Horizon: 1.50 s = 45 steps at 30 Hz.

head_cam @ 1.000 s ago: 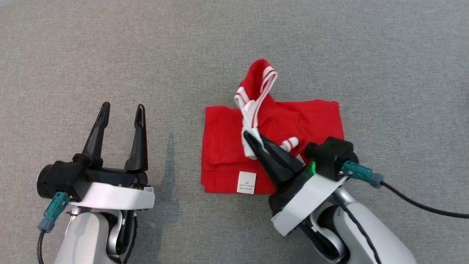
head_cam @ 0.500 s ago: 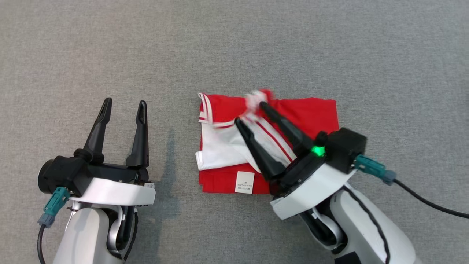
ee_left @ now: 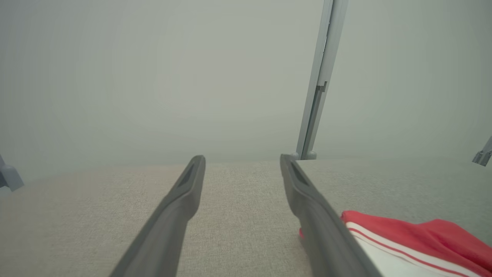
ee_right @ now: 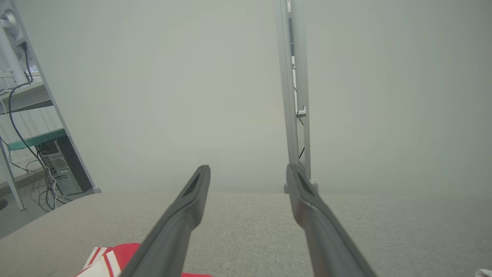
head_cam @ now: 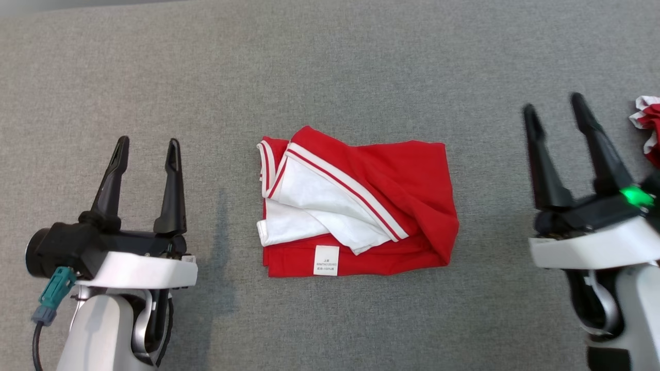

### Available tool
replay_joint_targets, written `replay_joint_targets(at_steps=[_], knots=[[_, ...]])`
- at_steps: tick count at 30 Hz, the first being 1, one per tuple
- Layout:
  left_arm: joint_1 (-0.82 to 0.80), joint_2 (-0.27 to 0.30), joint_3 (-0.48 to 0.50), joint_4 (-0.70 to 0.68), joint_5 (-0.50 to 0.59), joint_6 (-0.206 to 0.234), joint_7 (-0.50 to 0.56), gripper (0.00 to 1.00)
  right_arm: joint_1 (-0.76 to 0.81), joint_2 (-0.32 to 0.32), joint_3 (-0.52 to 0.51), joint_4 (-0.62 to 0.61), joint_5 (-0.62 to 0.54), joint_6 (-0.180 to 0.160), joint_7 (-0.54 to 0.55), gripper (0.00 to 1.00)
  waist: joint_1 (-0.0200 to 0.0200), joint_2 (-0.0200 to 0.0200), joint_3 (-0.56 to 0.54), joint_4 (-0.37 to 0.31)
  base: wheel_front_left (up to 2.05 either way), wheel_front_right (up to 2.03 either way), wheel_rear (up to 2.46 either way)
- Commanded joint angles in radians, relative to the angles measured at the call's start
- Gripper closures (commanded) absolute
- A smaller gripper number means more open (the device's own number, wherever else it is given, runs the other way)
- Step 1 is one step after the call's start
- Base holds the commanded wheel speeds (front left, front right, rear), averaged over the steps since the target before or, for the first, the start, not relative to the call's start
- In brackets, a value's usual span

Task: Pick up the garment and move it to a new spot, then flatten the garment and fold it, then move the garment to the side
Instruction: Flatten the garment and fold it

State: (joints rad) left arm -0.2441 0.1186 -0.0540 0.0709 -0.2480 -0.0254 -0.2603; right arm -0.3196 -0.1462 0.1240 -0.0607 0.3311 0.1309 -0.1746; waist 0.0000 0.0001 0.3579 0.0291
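My left gripper point(head_cam: 148, 141) and right gripper point(head_cam: 553, 103) both stand wide and empty. The garment point(head_cam: 412, 196) lies between them, apart from each. It is a rough rectangle of soft red knit with a white, red-striped flap loose on top. I judge it folded, if untidily, and not yet moved aside. That needs a pinch through all layers at one edge, off the coarse grey table point(head_cam: 330, 67).

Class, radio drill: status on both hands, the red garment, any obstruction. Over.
Left hand open, empty. Right hand open, empty. Red-and-white fabric garment roughly folded on grey fabric surface between them. Crumpled red-white cloth beside right hand.
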Motion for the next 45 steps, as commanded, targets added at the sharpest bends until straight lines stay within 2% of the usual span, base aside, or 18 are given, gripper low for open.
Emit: replay_joint_targets(at_steps=[1,6,21,25,26,27,31,32,45], knots=[[0.012,0.008,0.005,-0.004,0.0,0.003,-0.004,0.0,0.017,-0.009,-0.014,-0.005,-0.006,0.0,0.007,0.0,0.0,-0.0001,-0.007,-0.004,0.0,0.0,0.0],[0.041,0.018,0.013,-0.006,-0.005,0.01,-0.003,0.0,0.095,-0.035,-0.097,-0.002,-0.021,0.0,0.03,0.0,0.0,-0.0001,-0.035,-0.012,0.0,0.0,0.0],[0.074,0.028,-0.004,-0.06,-0.003,0.028,0.032,0.0,0.149,-0.03,-0.106,0.005,0.004,0.0,0.042,0.0,0.0,-0.0001,-0.062,-0.017,0.0,0.0,0.0],[0.066,0.025,-0.016,-0.075,-0.001,0.033,0.037,0.0,0.106,-0.061,-0.089,0.042,0.013,0.0,0.051,0.0,0.0,-0.0001,-0.052,-0.006,0.0,0.0,0.0],[0.057,0.021,-0.024,-0.079,-0.001,0.03,0.037,0.0,0.079,-0.086,-0.059,0.077,0.021,0.0,0.06,0.85,0.0,-0.0001,-0.041,0.006,0.0,0.0,0.0],[0.052,0.019,-0.028,-0.08,-0.001,0.028,0.037,0.0,0.061,-0.096,-0.041,0.094,0.026,0.0,0.061,1.0,0.0,-0.0001,-0.036,0.014,0.0,0.0,0.0],[0.031,0.008,-0.047,-0.076,-0.004,0.023,0.031,0.0,-0.029,-0.132,0.065,0.165,0.045,0.0,0.064,1.0,0.0,-0.0001,-0.01,0.046,0.0,0.0,0.0],[0.031,0.008,-0.047,-0.076,-0.004,0.023,0.031,0.0,-0.029,-0.132,0.065,0.165,0.045,0.0,0.064,1.0,0.0,-0.0001,-0.01,0.046,0.0,0.0,0.0],[-0.04,-0.026,-0.096,-0.023,-0.019,0.003,0.004,0.0,-0.293,-0.181,0.492,0.402,0.169,0.0,0.057,1.0,0.0,-0.0001,0.046,0.132,0.0,0.0,0.0]])
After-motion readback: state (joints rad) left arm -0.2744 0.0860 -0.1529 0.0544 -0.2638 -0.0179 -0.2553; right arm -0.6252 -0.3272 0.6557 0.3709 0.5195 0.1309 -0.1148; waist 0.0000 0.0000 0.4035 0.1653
